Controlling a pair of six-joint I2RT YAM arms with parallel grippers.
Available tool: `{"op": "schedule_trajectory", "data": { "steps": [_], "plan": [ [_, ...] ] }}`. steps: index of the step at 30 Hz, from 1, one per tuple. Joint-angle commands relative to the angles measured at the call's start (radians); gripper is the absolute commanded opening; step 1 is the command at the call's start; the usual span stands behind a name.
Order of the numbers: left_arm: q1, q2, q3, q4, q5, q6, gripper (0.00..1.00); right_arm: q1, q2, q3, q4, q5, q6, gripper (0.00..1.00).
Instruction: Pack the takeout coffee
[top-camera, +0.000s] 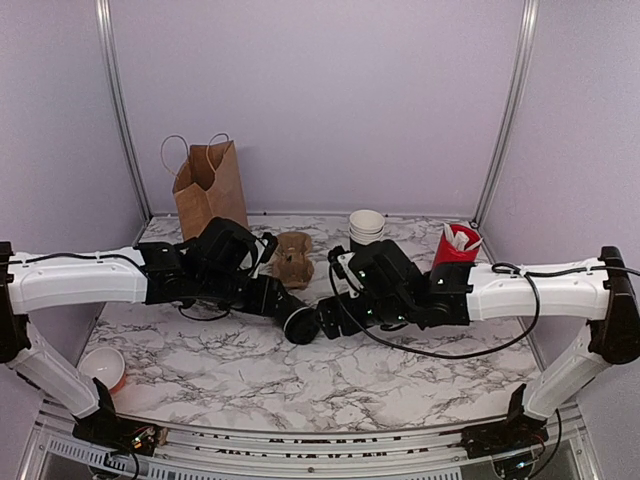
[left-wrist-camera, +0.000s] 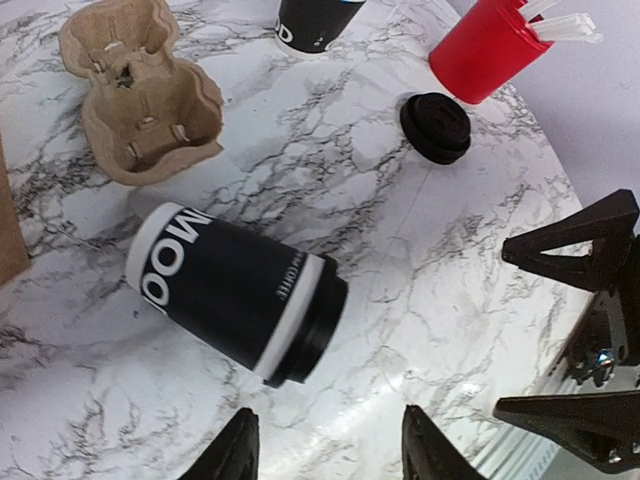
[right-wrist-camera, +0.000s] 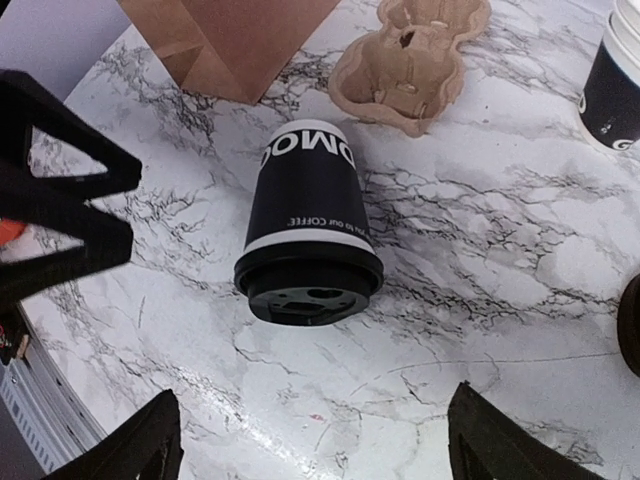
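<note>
Right wrist, black paper takeout coffee (right-wrist-camera: 308, 215) sideways on veined marble table (right-wrist-camera: 500, 300), both jaws apart.

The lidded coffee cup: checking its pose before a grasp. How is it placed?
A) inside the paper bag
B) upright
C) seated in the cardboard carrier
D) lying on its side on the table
D: the lidded coffee cup lies on its side on the table, apart from the carrier.

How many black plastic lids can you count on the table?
2. The fitted lid caps the takeout coffee, which lies on its side; the loose lid lies flat near the red cup. Others may be hidden.
</note>
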Motion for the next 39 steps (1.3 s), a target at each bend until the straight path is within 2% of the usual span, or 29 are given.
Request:
{"op": "schedule_trajectory", "data": {
  "steps": [1,9,14,21,29,36,39],
  "plan": [
    [0.059,0.077,0.05,-0.023,-0.029,0.046,0.52,-0.038,0.033,-0.073,0.229,-0.073,-0.084,0.92],
    [0.149,0.285,0.182,-0.013,-0.051,0.074,0.67,-0.051,0.069,-0.201,0.523,-0.063,-0.146,0.99],
    [0.18,0.38,0.24,-0.022,-0.047,0.071,0.69,-0.05,0.118,-0.266,0.681,-0.04,-0.183,1.0],
    [0.183,0.431,0.24,-0.011,-0.001,0.044,0.68,-0.023,0.236,-0.288,0.878,-0.011,-0.238,1.0],
    [0.183,0.437,0.204,0.016,0.031,0.018,0.66,-0.008,0.415,-0.212,0.917,0.051,-0.232,0.99],
    [0.18,0.427,0.17,0.031,0.049,0.015,0.62,-0.008,0.442,-0.213,0.98,0.035,-0.222,0.87],
    [0.176,0.431,0.17,0.032,0.055,0.016,0.6,-0.007,0.453,-0.199,0.971,0.032,-0.236,0.86]
  ]
}}
